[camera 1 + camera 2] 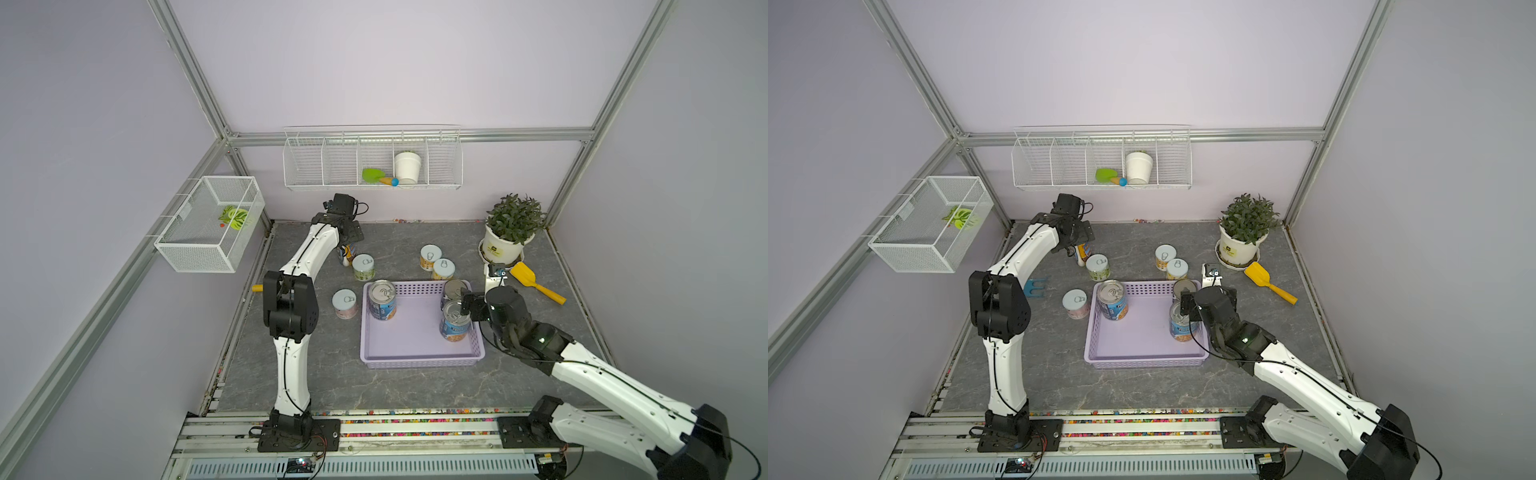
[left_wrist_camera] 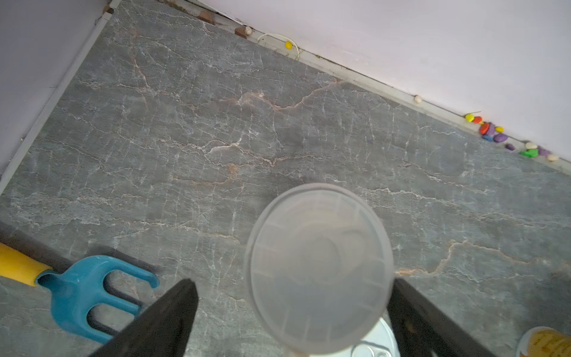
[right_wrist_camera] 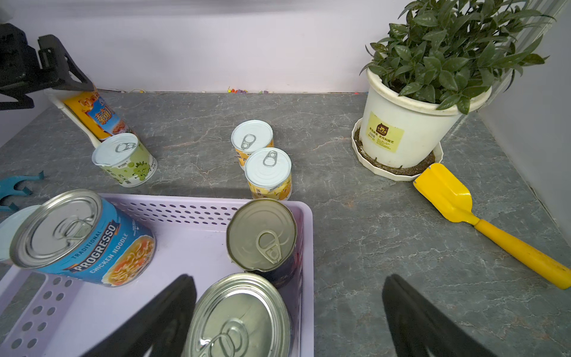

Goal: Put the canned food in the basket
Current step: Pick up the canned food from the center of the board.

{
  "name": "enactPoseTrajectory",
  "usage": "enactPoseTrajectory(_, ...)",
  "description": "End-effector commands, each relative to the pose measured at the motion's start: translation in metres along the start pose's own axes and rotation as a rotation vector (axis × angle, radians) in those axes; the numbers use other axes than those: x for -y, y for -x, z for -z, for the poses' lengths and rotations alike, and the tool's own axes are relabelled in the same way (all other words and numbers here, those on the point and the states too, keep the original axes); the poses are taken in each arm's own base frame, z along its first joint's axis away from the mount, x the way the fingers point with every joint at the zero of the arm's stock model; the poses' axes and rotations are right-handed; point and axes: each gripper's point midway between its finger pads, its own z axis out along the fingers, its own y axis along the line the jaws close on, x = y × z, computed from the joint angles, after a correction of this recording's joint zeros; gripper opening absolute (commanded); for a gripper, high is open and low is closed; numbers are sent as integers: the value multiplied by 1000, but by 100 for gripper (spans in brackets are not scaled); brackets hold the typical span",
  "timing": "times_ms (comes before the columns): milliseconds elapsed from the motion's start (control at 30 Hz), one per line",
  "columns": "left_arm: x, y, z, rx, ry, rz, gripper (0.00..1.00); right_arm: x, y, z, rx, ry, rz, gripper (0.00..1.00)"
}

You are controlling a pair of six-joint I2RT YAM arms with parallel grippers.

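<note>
3 cans stood in the basket under the empty, wide-open right gripper; the left gripper gaped around a tilted can, seemingly to grasp it.

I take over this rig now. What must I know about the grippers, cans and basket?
Left gripper: open, astride the orange-labelled can with a translucent lid.
Right gripper: open, above the lavender perforated plastic basket.
Done: three tall silver-topped cans in it: Progresso can, dark-labelled can, blue-labelled can.
To do: the lidded can, green-labelled short can, two yellow-labelled cans, pinkish can, all on the grey table.
</note>
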Motion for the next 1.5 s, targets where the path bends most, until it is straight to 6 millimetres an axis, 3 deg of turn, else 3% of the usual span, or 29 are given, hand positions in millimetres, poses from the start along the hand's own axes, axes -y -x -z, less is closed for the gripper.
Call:
enactPoseTrajectory(0,-4,10,0,10,11,-30,100,-1,0,-3,3,5,5,99)
enactPoseTrajectory(567,4,8,-30,-22,-46,-44,99,-4,-3,-8,-13,7,12,98)
enactPoseTrajectory(767,7,-1,-37,-59,-55,-33,86,-5,-4,-10,-18,8,14,98)
enactPoseTrajectory(1000,3,-1,-37,-61,-38,-27,78,-7,-4,-11,-23,13,14,99)
enactPoseTrajectory(1267,0,5,-31,-40,-20,-29,63,-8,-7,-14,-32,9,20,98)
enactPoseTrajectory(1467,-3,9,-16,-30,-11,-22,53,-10,-8,-17,-41,10,24,99)
